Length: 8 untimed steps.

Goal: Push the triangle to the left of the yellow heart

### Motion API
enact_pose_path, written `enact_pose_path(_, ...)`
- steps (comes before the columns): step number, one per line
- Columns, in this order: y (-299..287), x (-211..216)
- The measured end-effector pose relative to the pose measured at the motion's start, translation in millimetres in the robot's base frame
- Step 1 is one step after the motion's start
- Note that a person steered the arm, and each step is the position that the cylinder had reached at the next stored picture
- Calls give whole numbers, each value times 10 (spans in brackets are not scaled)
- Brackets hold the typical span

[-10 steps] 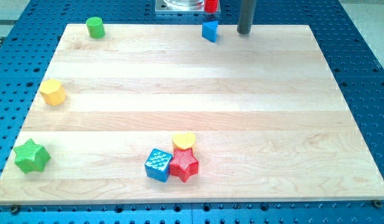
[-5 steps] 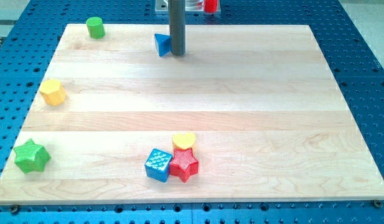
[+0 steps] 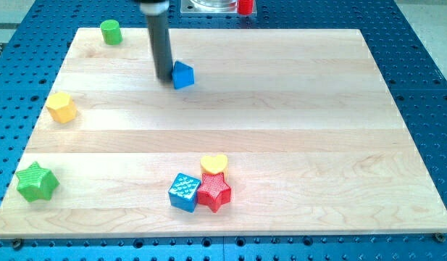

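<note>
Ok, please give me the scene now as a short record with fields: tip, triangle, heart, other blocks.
tip: my tip sits just at the view's left of the blue triangle
triangle: blue triangle, upper board
heart: yellow heart, lower middle, touching the red star
other blocks: blue cube, green star, yellow hexagon, green cylinder

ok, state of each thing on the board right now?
my tip: down, against blue triangle's left side
blue triangle: upper middle, far from heart
yellow heart: touching red star
red star: touching blue cube
blue cube: bottom centre
green star: alone, bottom left
</note>
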<state>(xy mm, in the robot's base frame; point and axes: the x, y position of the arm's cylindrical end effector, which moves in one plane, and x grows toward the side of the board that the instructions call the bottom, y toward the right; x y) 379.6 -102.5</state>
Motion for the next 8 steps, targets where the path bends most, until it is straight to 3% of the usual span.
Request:
enact_pose_path(1,208,408)
enact_pose_path(2,-405,235)
enact_pose_path(3,-198,-383)
enact_pose_path(4,232,-653)
enact_pose_path(5,555,-138)
enact_pose_path(6,555,733)
enact_pose_path(8,292,-108)
